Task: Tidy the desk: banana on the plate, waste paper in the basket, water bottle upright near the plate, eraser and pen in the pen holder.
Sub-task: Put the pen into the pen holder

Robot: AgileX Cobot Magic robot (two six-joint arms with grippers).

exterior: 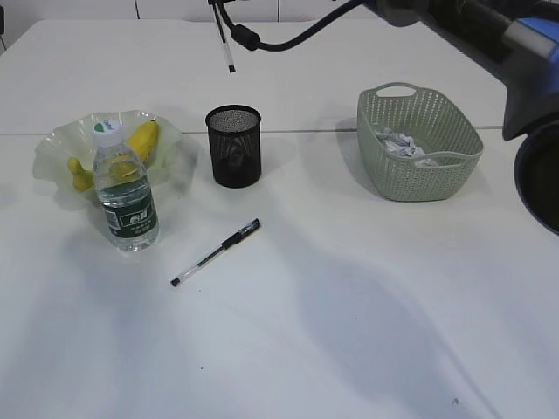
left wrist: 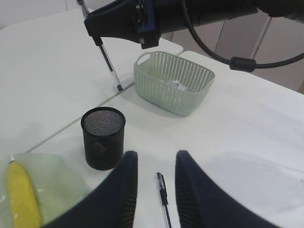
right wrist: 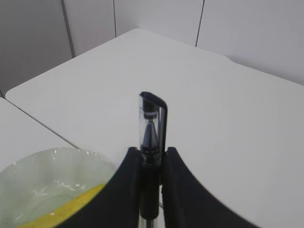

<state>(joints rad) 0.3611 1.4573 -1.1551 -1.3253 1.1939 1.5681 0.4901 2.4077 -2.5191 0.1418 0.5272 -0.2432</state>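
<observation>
One pen [exterior: 216, 253] lies on the table in front of the black mesh pen holder [exterior: 233, 146]. My left gripper [left wrist: 156, 156] hovers part open, high up and away from it, with nothing between the fingers [left wrist: 124, 190]. My right gripper [right wrist: 152, 151] is shut on a second pen [right wrist: 152, 128], which hangs tip-up [exterior: 229, 45] behind and above the holder. The banana [exterior: 144, 140] lies on the clear wavy plate [exterior: 61, 140]. The water bottle [exterior: 125, 192] stands upright in front of the plate. Waste paper [exterior: 403, 144] sits in the green basket [exterior: 419, 175]. A dark shape shows through the holder's mesh; I cannot tell whether it is the eraser.
The right arm [exterior: 489, 35] and its cable reach in from the top right, above the basket. A seam between two tabletops [exterior: 306, 131] runs behind the holder. The table's far edge [right wrist: 95, 45] drops off beyond the plate.
</observation>
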